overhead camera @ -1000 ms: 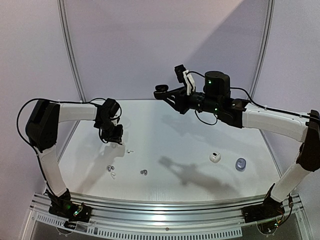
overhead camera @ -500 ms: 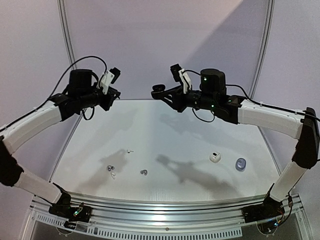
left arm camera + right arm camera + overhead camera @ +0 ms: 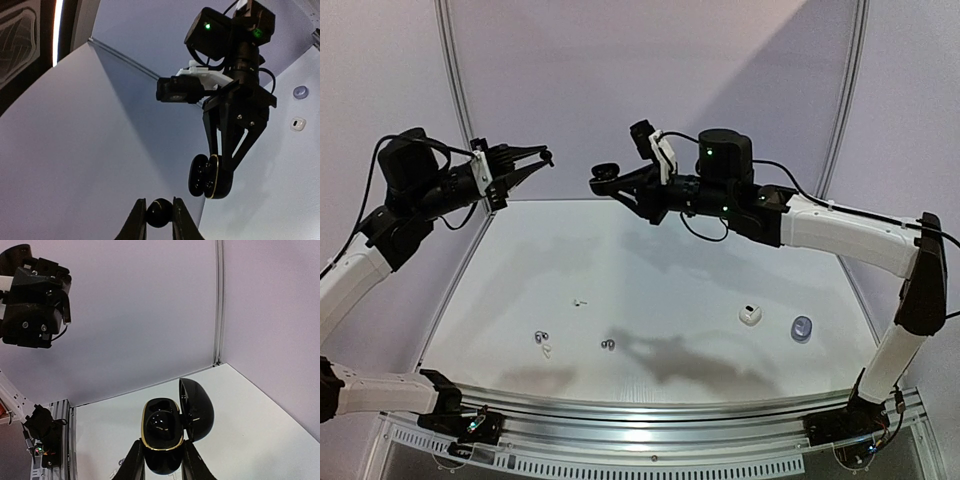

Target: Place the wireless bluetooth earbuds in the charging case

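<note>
Black charging case [image 3: 161,430], lid [image 3: 197,409] swung open to one side, gold rim around the hollow body, clamped between the fingers of the right gripper [image 3: 162,450] and held high above the table [image 3: 670,270]. Facing it across a gap, the left gripper [image 3: 159,204], fingers pinched together on a small round black earbud [image 3: 159,215], also well above the table. Gripper tips pointed toward each other, near but apart; earbud not touching the case.

Down on the white table, toward the left side: a lone white earbud [image 3: 581,300]. Nearer the arms, a silvery-grey earbud [image 3: 540,337] with a second white earbud [image 3: 547,351] just beside it, and a dark grey earbud [image 3: 608,345] off to their right, all too small for finer detail. Well apart from these, toward the right side: a white case [image 3: 750,314] and, near it, a pale blue case [image 3: 802,328], both resting on the table.
</note>
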Robot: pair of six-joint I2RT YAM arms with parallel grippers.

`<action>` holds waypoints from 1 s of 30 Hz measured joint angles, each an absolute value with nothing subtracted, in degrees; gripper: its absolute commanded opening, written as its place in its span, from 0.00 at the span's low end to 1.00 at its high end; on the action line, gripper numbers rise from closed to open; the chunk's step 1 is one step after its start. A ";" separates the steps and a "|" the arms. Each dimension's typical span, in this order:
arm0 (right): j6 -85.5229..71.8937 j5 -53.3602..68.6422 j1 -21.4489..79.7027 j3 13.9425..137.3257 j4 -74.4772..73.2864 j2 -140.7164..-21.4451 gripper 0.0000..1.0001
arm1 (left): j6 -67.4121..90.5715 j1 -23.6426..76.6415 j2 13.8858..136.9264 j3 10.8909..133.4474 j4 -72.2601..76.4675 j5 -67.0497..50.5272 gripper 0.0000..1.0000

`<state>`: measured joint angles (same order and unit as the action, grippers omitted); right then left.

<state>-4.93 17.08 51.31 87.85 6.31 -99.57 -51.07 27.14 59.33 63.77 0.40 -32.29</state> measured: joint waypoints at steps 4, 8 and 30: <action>-3.64 17.72 53.93 87.88 7.57 -99.57 0.00 | -55.61 28.23 58.39 63.79 0.45 -36.07 0.00; -1.63 16.40 56.01 87.88 8.71 -99.57 0.00 | -56.31 31.16 58.41 63.75 -0.43 -35.35 0.00; 12.62 -5.48 62.08 88.60 17.34 -102.08 0.00 | -47.97 40.18 60.49 63.26 3.51 -6.55 0.00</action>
<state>12.62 -5.48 62.08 88.60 17.34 -102.08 -47.97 40.18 60.49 63.26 3.51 -6.55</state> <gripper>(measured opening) 0.214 0.165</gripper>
